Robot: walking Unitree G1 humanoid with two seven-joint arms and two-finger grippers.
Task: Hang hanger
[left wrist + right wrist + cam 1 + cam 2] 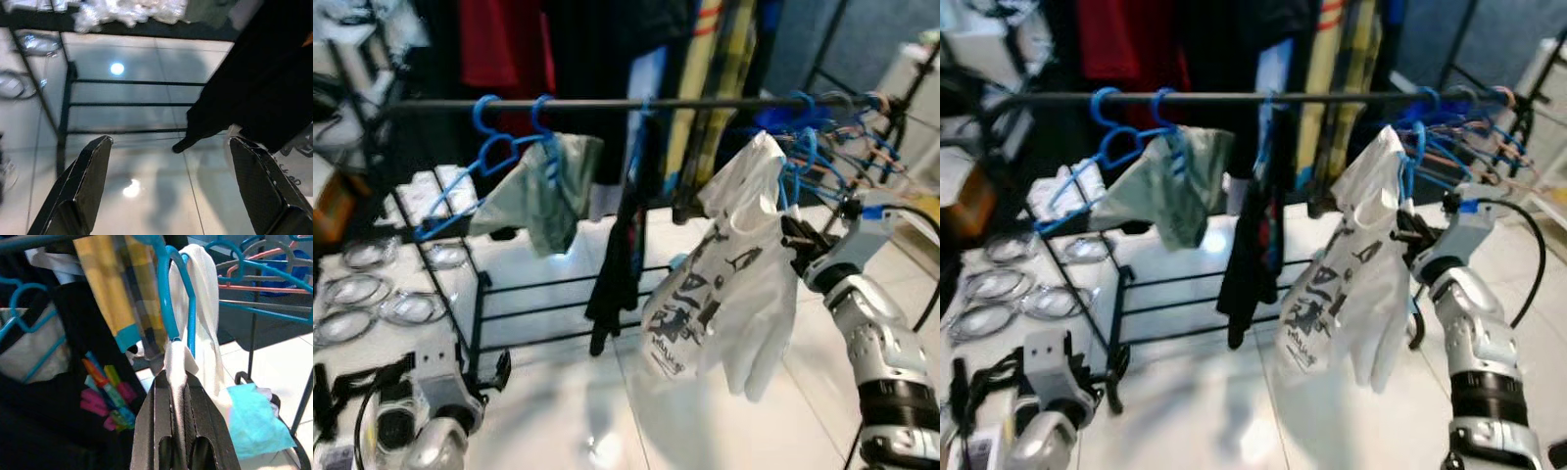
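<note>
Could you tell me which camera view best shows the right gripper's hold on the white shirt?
The right wrist view: the right gripper pinches the white shirt beside its blue hanger. Both eye views show the shirt hanging whole, grip small.

silver jointed right arm [876, 343] with black ring bands, a black cable and blue-marked wrist; matching left arm [435, 431]; long black gripper fingers [80, 188].

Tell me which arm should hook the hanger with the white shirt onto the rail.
Right. The right gripper is shut on the blue hanger carrying the white shirt, just below the rail. The left gripper hangs low, open.
</note>
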